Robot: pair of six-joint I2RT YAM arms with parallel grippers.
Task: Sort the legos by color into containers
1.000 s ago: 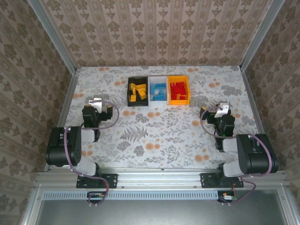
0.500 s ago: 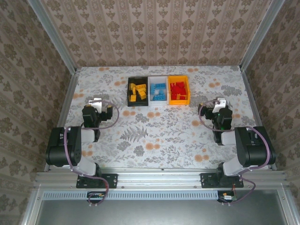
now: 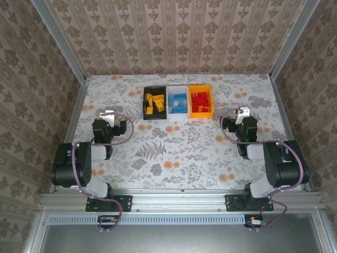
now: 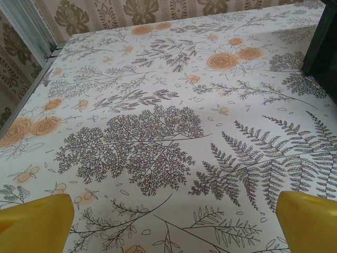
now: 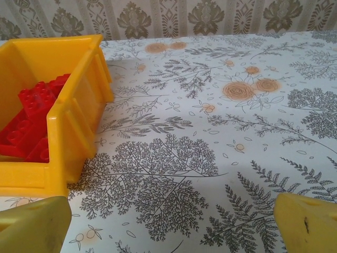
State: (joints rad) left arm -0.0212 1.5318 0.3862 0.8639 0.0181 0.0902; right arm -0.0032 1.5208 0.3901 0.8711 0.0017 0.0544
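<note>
Top external view: a flower-patterned table point(image 3: 179, 153) takes up the middle of the frame, with patterned walls around it. The left arm point(image 3: 73, 168) sits folded at lower left and the right arm point(image 3: 279, 168) at lower right, both low over the table.

At upper center three containers stand joined in a row, well apart from both arms. The black bin point(image 3: 146, 105) on the left holds the yellow legos point(image 3: 156, 102). The white bin point(image 3: 178, 88) in the middle holds the blue legos point(image 3: 178, 101). The orange bin point(image 3: 211, 103) on the right holds the red legos point(image 3: 199, 100). No loose brick can be seen on the table around the bins.

The left gripper point(image 3: 108, 117) lies left of and below the row. The right gripper point(image 3: 243, 115) lies right of and below the orange bin.

From the left wrist, the yellow fingers point(image 4: 37, 224) sit in the two bottom corners, spread wide apart, with bare tablecloth between them.

From the right wrist, its fingers point(image 5: 310, 224) are likewise spread wide and hold nothing. The orange bin stands at the left edge of that frame with red legos piled inside.
</note>
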